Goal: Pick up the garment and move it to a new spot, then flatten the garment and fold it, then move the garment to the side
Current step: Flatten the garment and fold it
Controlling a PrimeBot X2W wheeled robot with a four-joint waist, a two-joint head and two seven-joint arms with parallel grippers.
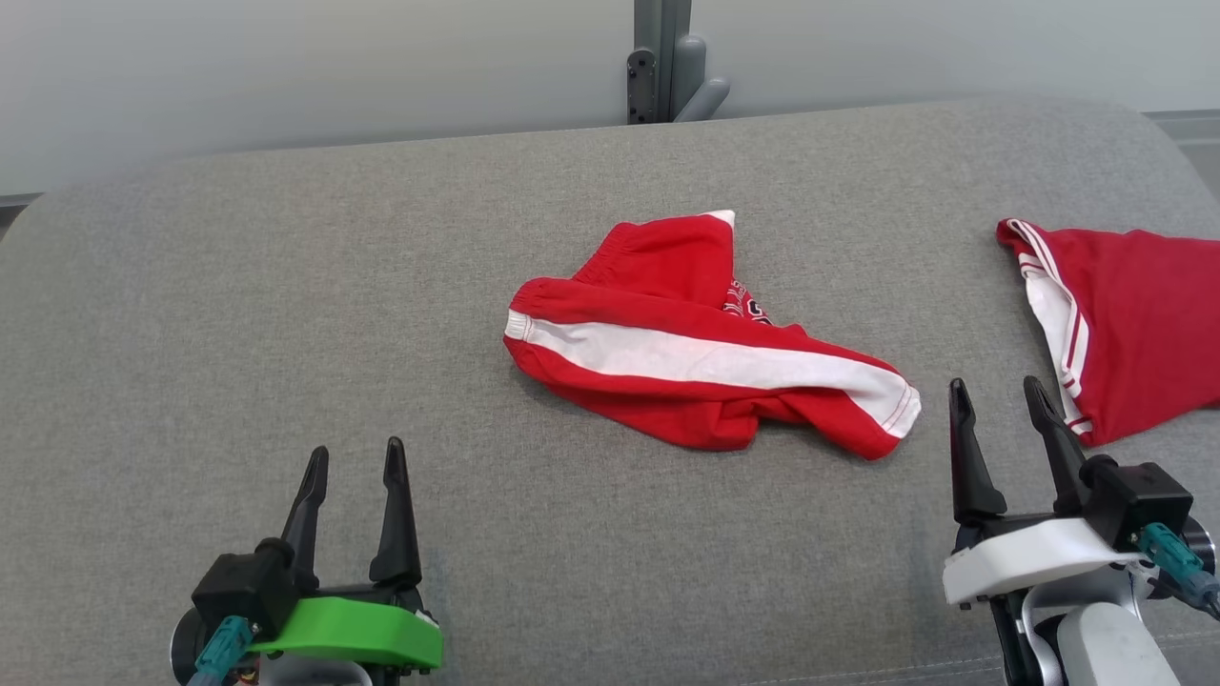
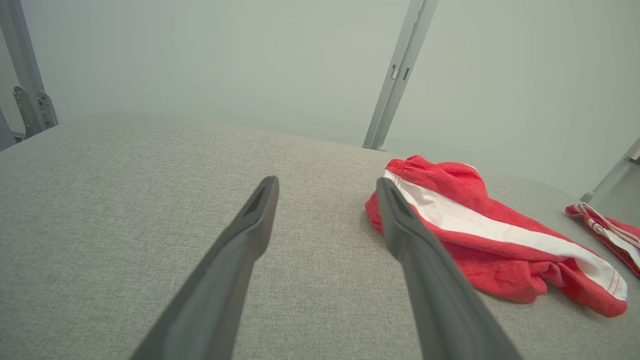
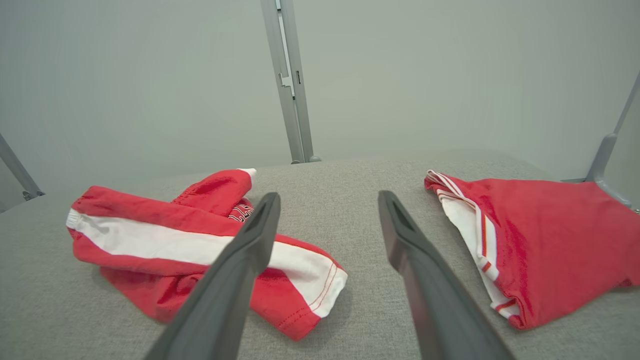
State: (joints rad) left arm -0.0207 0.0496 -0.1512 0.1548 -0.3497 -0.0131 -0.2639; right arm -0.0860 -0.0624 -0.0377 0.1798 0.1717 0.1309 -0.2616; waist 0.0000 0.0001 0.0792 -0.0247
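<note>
Head view: illegible lettering [image 1: 748, 307] on shorts [image 1: 667, 354]

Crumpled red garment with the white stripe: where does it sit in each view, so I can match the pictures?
Head view: the crumpled garment lies at the centre of the picture.
Left wrist view: the crumpled garment is right of centre.
Right wrist view: the crumpled garment is at the lower left.
Shared landmark: the second red garment lies to its right in all three.

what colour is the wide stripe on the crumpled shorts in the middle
White, running lengthwise across the red shorts; clearest in the head view.
</note>
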